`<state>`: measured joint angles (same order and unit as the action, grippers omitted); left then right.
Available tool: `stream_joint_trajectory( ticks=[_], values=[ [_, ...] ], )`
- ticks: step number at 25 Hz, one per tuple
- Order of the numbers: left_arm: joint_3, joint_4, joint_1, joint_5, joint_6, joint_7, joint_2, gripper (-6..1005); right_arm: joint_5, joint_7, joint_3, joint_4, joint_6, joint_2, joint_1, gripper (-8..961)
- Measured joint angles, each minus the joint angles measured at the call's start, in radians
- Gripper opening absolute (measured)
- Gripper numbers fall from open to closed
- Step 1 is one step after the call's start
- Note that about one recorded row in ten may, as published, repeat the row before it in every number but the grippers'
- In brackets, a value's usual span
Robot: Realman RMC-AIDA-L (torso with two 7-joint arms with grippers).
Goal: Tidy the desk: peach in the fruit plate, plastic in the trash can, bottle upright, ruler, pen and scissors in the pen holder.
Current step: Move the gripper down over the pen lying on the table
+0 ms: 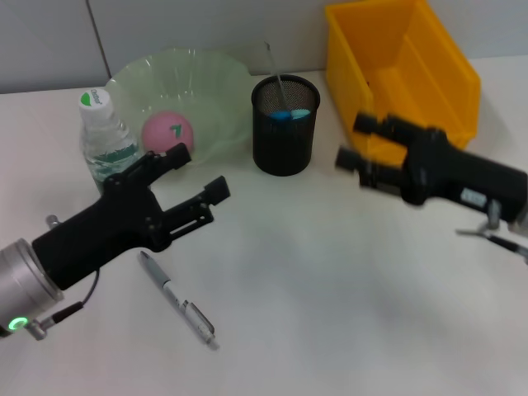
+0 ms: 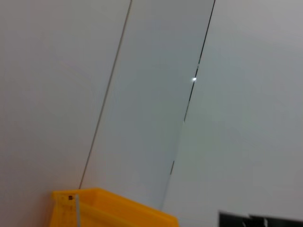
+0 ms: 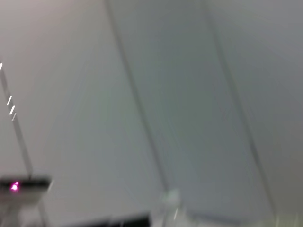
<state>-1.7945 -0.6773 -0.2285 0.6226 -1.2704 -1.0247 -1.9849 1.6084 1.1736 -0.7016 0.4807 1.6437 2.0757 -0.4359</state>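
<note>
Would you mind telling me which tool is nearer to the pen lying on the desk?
The left. The left tool hovers open well above and behind the pen; the right tool is far across the desk, in front of the yellow bin.

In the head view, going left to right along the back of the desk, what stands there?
Water bottle → green fruit plate holding the pink peach → black mesh pen holder → yellow bin.
</note>
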Motion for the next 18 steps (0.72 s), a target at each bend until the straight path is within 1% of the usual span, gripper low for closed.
stream_joint_trajectory(
  ticks=[1, 2, 3, 4, 6, 7, 8, 11, 12, 13, 14, 16, 18],
  values=[
    [0.021, 0.003, -0.002, 0.026, -0.007, -0.012, 0.000, 852, 0.048, 0.022, 0.003, 0.030, 0.007, -0.001, 0.010, 768],
    [0.042, 0.006, -0.004, 0.048, -0.014, -0.024, 0.001, 852, 0.138, 0.069, 0.006, 0.086, 0.014, -0.003, 0.021, 768],
    [0.073, 0.007, -0.006, 0.089, -0.024, -0.044, 0.001, 852, 0.138, 0.069, 0.006, 0.086, 0.014, -0.003, 0.021, 768],
    [0.105, 0.007, -0.008, 0.133, -0.032, -0.063, 0.001, 851, 0.186, 0.096, 0.007, 0.114, 0.017, -0.004, 0.024, 768],
    [0.122, 0.007, -0.009, 0.154, -0.037, -0.075, 0.001, 851, 0.274, 0.143, 0.010, 0.159, 0.030, -0.005, 0.026, 768],
    [0.199, 0.005, -0.013, 0.258, -0.060, -0.121, 0.002, 851, 0.341, 0.180, 0.014, 0.192, 0.045, -0.006, 0.026, 768],
    [0.199, 0.005, -0.013, 0.258, -0.060, -0.121, 0.002, 851, 0.341, 0.180, 0.014, 0.192, 0.045, -0.006, 0.026, 768],
    [0.263, 0.001, -0.024, 0.349, -0.090, -0.159, 0.003, 851, 0.422, 0.232, 0.016, 0.231, 0.060, -0.008, 0.021, 769],
    [0.312, -0.007, -0.036, 0.416, -0.122, -0.187, 0.007, 851, 0.458, 0.259, 0.016, 0.253, 0.068, -0.009, 0.017, 769],
    [0.312, -0.007, -0.036, 0.416, -0.122, -0.187, 0.007, 850, 0.458, 0.259, 0.016, 0.253, 0.068, -0.009, 0.017, 769],
    [0.341, -0.014, -0.045, 0.456, -0.143, -0.204, 0.010, 850, 0.468, 0.271, 0.016, 0.262, 0.074, -0.009, 0.015, 769],
    [0.382, -0.039, -0.064, 0.524, -0.177, -0.236, 0.017, 850, 0.479, 0.298, 0.017, 0.282, 0.084, -0.011, 0.014, 769],
    [0.426, -0.097, -0.091, 0.610, -0.220, -0.283, 0.025, 850, 0.490, 0.335, 0.019, 0.304, 0.097, -0.015, 0.009, 769]
  ],
)
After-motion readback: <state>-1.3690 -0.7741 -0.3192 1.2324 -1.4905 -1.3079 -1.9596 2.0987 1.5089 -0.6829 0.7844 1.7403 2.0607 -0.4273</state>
